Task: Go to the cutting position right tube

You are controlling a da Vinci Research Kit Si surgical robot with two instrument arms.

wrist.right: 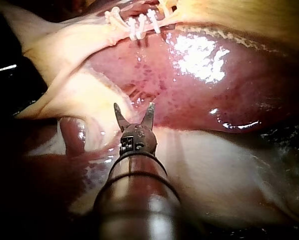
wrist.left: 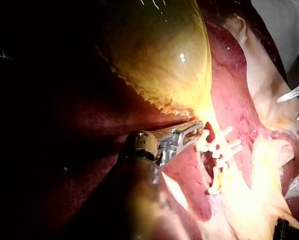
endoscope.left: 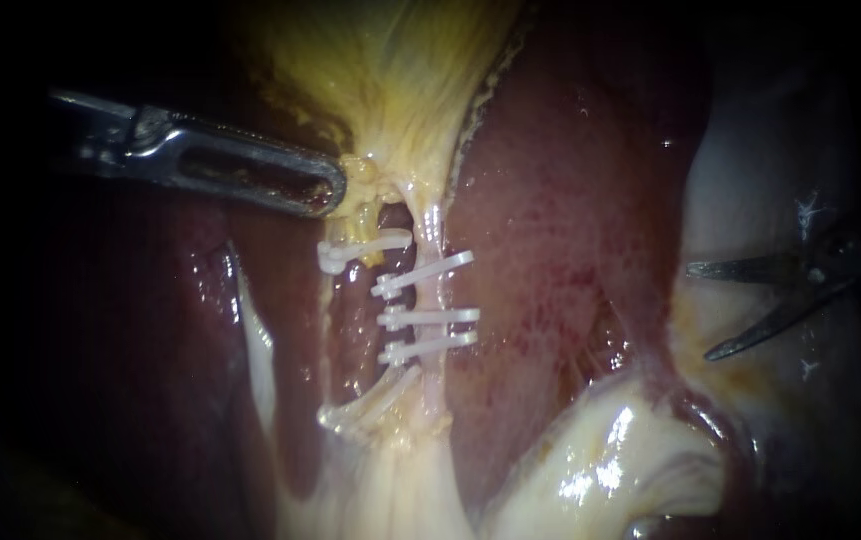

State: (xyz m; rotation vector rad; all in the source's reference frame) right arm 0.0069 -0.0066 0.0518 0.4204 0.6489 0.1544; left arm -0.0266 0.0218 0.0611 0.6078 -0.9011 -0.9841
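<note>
Right pincer (endoscope.left: 699,311) gapes near liver (endoscope.left: 550,250).

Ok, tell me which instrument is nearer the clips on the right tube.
Left. The left instrument lies just above-left of the clips on the right tube; the right instrument, jaws open, hangs far to their right, beyond the liver.

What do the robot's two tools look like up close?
The left instrument is shiny silver, its long jaws slotted and round-tipped. The right instrument is dark, with two thin pointed blades on a smooth, ringed shaft.
</note>
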